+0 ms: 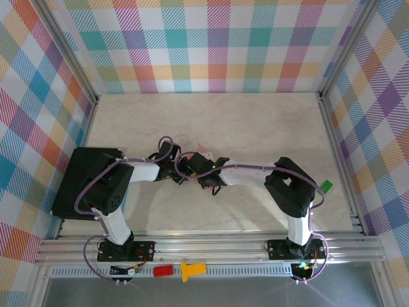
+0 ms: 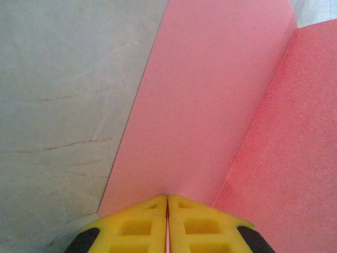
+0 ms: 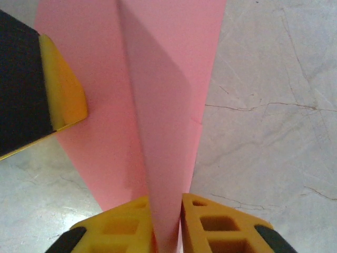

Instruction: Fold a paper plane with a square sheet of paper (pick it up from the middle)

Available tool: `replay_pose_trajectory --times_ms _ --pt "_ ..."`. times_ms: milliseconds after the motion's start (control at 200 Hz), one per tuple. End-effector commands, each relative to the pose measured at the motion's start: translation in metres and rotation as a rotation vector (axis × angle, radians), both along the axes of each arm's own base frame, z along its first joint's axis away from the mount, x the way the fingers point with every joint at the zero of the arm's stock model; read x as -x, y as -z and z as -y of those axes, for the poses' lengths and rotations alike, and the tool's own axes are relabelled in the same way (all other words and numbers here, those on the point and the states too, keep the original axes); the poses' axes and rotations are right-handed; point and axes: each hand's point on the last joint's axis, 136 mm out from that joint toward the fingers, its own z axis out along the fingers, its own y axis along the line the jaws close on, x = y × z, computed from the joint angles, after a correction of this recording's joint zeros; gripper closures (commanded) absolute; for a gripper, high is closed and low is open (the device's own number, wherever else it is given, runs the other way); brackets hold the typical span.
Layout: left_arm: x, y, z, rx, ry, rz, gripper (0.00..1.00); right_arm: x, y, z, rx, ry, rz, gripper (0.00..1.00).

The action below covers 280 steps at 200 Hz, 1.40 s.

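The salmon-pink sheet of paper (image 2: 210, 105) is folded lengthwise and held between both grippers at the middle of the table. In the top view only its pointed tip (image 1: 204, 148) shows beyond the wrists. My left gripper (image 2: 167, 197) is shut and presses on top of the paper, with a thin pink line between its yellow fingers. My right gripper (image 3: 167, 203) is closing on a raised centre fold of the paper (image 3: 158, 79), which touches both pads. One left finger (image 3: 60, 89) rests on the paper's left side in the right wrist view. From above the two grippers (image 1: 182, 167) (image 1: 197, 167) meet head on.
A small red block (image 1: 162, 270) and a yellow piece (image 1: 192, 270) lie on the front rail. A black box (image 1: 86, 182) sits at the left edge, a green tag (image 1: 326, 186) at the right. Checked walls close three sides; bare marble-look table (image 1: 255, 128) lies behind.
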Motion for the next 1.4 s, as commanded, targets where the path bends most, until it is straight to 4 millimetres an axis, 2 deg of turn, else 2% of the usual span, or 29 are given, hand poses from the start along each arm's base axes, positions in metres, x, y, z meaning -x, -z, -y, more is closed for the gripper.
replay_pose_trajectory --times_ms 0,175,325,510,660,1075,1250,1395 --pt "0.009 0.006 0.0 -0.026 0.015 -0.038 0.91 0.003 0.0 -0.006 -0.005 -0.016 -0.013 0.84" --pt "0.007 0.002 0.0 -0.024 0.01 -0.029 0.91 0.006 0.005 -0.013 -0.037 -0.043 -0.035 0.87" --pt "0.003 -0.012 0.001 -0.016 -0.001 0.0 0.91 0.012 0.012 -0.018 -0.061 -0.066 -0.068 0.89" --pt "0.002 -0.025 -0.013 -0.052 -0.057 0.031 0.86 0.016 0.018 -0.02 -0.078 -0.075 -0.095 0.9" --pt "0.005 -0.024 -0.029 -0.081 -0.106 0.031 0.84 0.017 0.02 -0.021 -0.087 -0.081 -0.107 0.9" --pt "0.013 -0.023 -0.049 -0.119 -0.15 0.037 0.86 0.028 0.036 -0.025 -0.151 -0.13 -0.217 0.91" --pt "0.013 -0.027 -0.045 -0.089 -0.139 0.056 0.86 0.035 0.048 -0.014 -0.234 -0.134 -0.313 0.91" --pt "0.008 -0.039 -0.031 -0.015 -0.093 0.1 0.86 0.036 0.048 -0.004 -0.359 -0.164 -0.403 0.91"
